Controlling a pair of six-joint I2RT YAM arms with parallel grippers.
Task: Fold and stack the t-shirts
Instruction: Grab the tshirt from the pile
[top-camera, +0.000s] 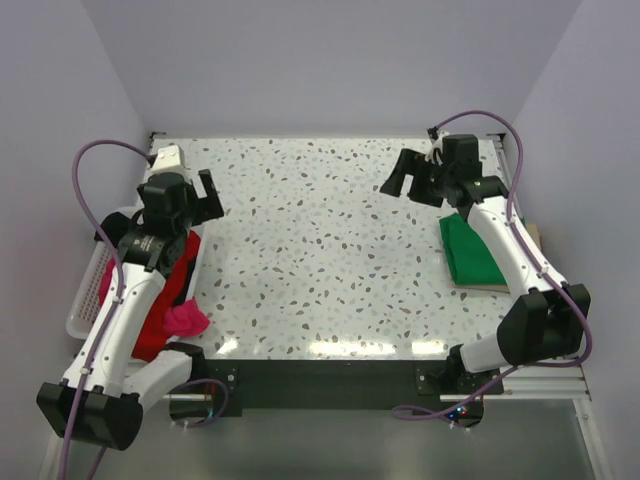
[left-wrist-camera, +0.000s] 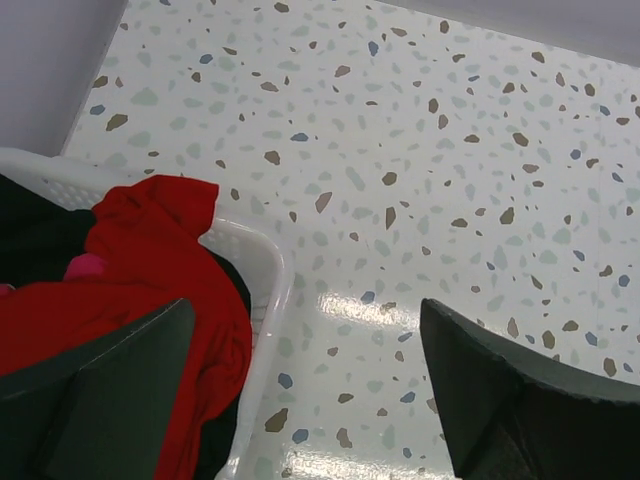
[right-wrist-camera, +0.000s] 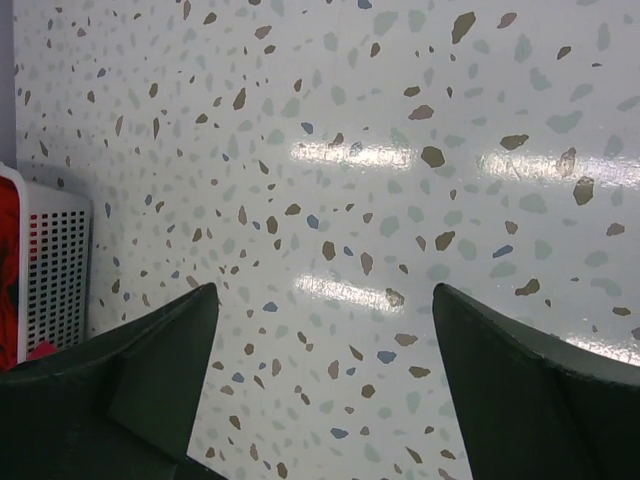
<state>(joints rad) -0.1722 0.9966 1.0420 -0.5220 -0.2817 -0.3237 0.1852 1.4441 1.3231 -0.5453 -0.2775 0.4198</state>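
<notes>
Left gripper (left-wrist-camera: 305, 350): jaws wide, empty, over basket rim.
Right gripper (right-wrist-camera: 320, 340): jaws wide, empty, above speckled terrazzo table (top-camera: 320, 240).
Bright red cloth t-shirt (left-wrist-camera: 150, 270): heaped in white slotted plastic basket (left-wrist-camera: 262, 290).
Magenta pink cloth t-shirt (top-camera: 187, 318): at basket's near end.
Green cloth t-shirt (top-camera: 470, 250): flat, table's right side.

Speckled white terrazzo tabletop (top-camera: 320, 230), boxed in by plain pale-lilac walls (top-camera: 330, 60) left, back, right. Bright strip glare (top-camera: 350, 347) on the glossy surface near the front edge.

Desk (top-camera: 330, 250): smooth, glossy speckled surface showing bright lamp reflections. Basket (left-wrist-camera: 262, 300) beside the left hand (left-wrist-camera: 308, 312): white slotted plastic. Red t-shirt (left-wrist-camera: 150, 250): soft, matt, creased cloth. Green t-shirt (top-camera: 472, 250) near the right hand (right-wrist-camera: 325, 295): matt cloth.
</notes>
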